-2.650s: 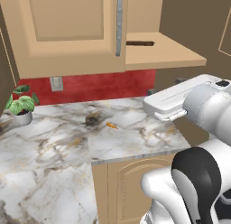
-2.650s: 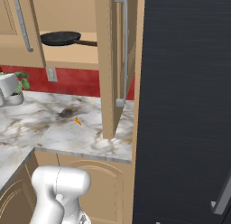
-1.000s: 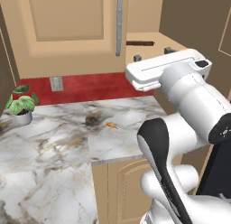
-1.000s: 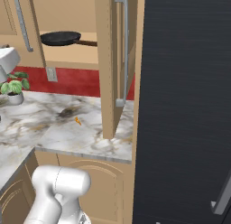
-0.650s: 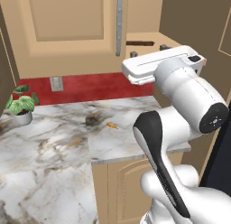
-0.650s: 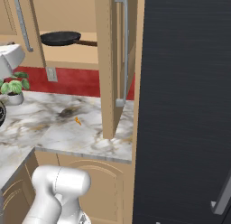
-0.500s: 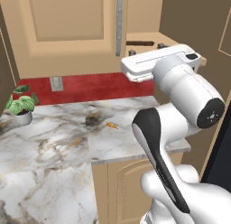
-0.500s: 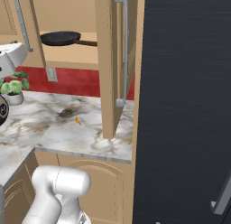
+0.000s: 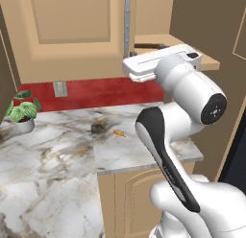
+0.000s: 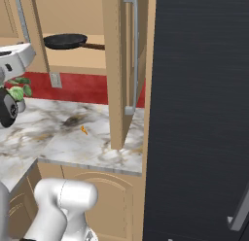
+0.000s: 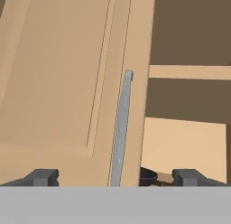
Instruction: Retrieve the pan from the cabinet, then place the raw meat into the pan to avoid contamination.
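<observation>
The right panelled door of the cabinet [image 10: 116,65] stands swung open, the left one shut, filling the upper left of the left base view, its silver bar handle [image 11: 120,133] running up the centre of the hand view. Marble counter [image 9: 57,160] spreads across the lower left, mostly bare. Pan [image 10: 64,41] sits on the wooden shelf [image 10: 92,58], upper left of the right base view, handle pointing right. Gripper [image 11: 115,177]: fingertips [image 11: 43,177] wide apart, holding nothing, touching nothing, close before the door's free edge. Potted plant [image 9: 22,112] at the far left.
</observation>
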